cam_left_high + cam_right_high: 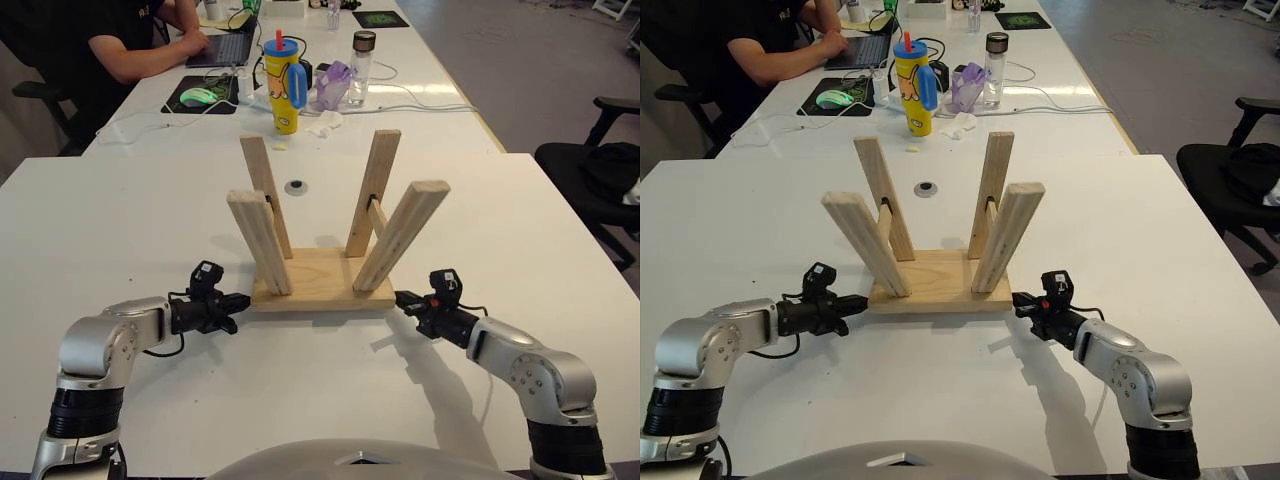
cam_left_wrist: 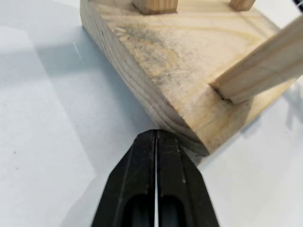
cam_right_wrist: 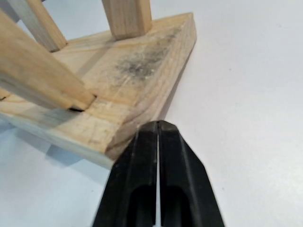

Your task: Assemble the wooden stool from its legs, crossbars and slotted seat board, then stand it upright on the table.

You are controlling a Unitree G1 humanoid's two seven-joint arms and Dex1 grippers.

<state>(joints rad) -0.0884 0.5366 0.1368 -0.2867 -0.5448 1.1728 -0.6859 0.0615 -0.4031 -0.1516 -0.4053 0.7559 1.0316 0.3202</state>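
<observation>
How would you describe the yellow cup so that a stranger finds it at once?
Start at the upside-down wooden stool on the near white table. Look past its legs to the second table behind; the yellow cup stands near its front edge. Only it is yellow with a red straw; the bottle beside it is clear.

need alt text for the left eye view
An upside-down wooden stool lies seat-down on a white table, four legs pointing up. The shut left pincer and right pincer sit at its two near corners.
</observation>
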